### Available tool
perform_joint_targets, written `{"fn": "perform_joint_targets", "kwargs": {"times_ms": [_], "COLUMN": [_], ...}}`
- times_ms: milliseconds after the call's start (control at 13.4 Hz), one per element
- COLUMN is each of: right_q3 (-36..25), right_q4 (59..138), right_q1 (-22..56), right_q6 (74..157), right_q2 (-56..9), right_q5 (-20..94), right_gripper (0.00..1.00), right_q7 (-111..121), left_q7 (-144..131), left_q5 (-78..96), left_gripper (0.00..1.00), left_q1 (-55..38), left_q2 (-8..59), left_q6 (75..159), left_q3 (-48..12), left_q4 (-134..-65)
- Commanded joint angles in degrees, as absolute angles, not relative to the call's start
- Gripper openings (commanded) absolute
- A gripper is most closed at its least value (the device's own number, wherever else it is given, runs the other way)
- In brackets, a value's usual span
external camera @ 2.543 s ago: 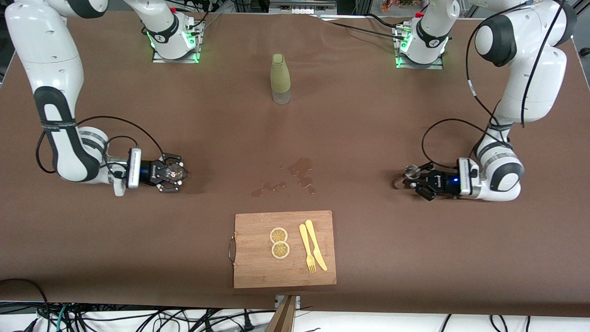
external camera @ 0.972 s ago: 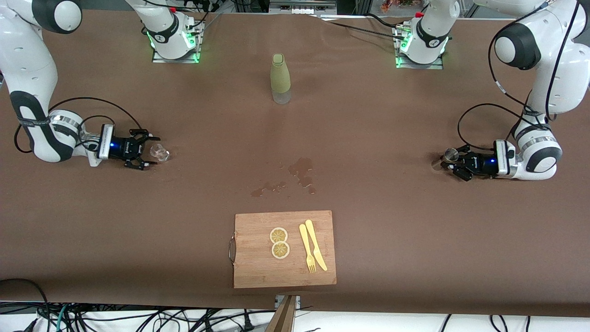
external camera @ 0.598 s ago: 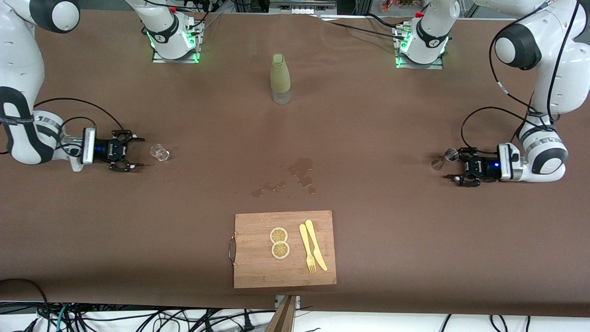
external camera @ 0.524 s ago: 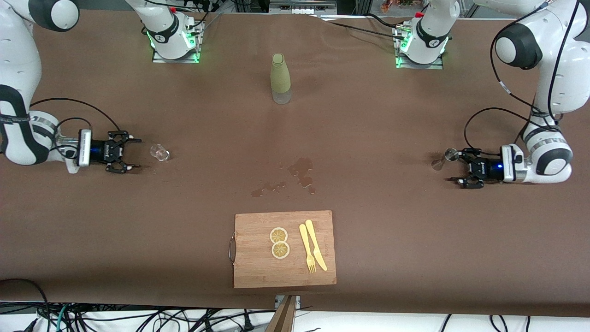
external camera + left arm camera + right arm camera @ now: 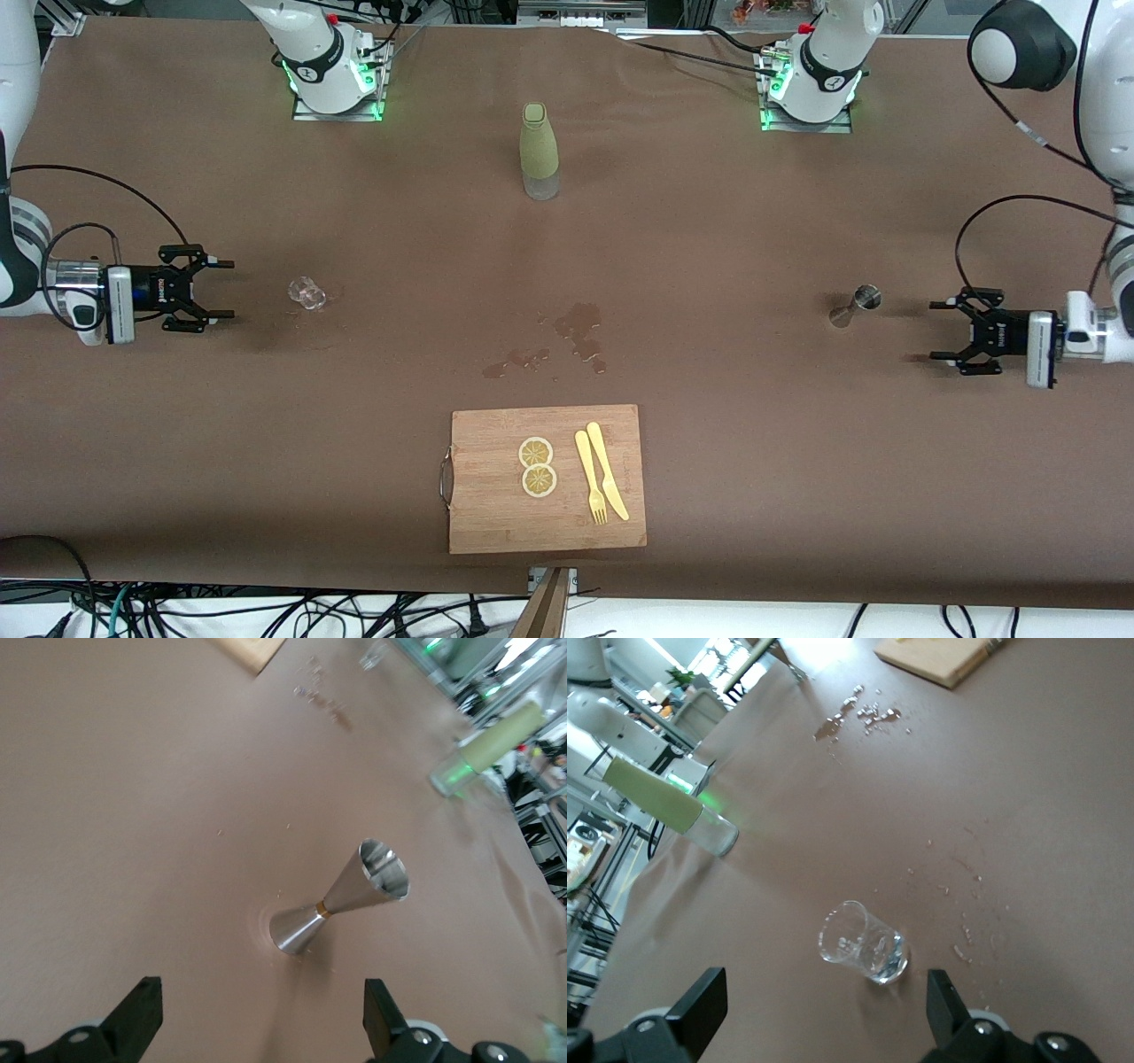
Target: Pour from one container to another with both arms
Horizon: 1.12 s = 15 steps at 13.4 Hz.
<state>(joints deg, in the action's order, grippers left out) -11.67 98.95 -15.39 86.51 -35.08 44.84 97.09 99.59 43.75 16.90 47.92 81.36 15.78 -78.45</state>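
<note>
A small clear glass (image 5: 306,293) (image 5: 863,943) stands upright on the brown table toward the right arm's end. My right gripper (image 5: 219,289) (image 5: 824,1010) is open and empty, drawn back from the glass with a clear gap between them. A metal jigger (image 5: 856,304) (image 5: 339,896) stands upright toward the left arm's end. My left gripper (image 5: 941,331) (image 5: 264,1020) is open and empty, pulled well away from the jigger toward the table's end.
A green-sleeved bottle (image 5: 539,151) stands near the arm bases at mid-table. A wet spill (image 5: 576,333) marks the cloth at the centre. Nearer the front camera lies a wooden board (image 5: 478,496) with two lemon slices (image 5: 537,466), a yellow fork (image 5: 591,487) and a knife (image 5: 608,482).
Both arms set their containers down, opened and backed off toward their own table ends. The glass and the jigger stay standing where they were released.
</note>
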Motion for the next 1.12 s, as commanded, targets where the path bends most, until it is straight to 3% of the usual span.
{"fn": "perform_joint_targets", "kwargs": {"times_ms": [0,748,1047], "right_q3": [-11.7,-11.4,-11.3], "right_q4": [99.7,100.6,100.9], "right_q1": [-12.8,-0.7,5.2], "right_q6": [87.3,86.7,85.8], "right_q2": [-29.4,-9.2,-2.7], "right_q5": [38.4,10.7,0.9], "right_gripper": [1.0,1.0,1.0], "right_q7": [80.7,33.2,19.6], "left_q7": [83.0,27.4,24.1], "left_q5": [36.7,19.9,12.3], "left_gripper": [1.0,1.0,1.0], "left_q1": [13.0,-1.6,-2.8], "left_q2": [43.3,24.6,18.7], "left_q6": [83.3,83.3,83.8], "left_q3": [16.0,13.1,10.4], "left_q4": [-77.3,-77.3,-77.9]}}
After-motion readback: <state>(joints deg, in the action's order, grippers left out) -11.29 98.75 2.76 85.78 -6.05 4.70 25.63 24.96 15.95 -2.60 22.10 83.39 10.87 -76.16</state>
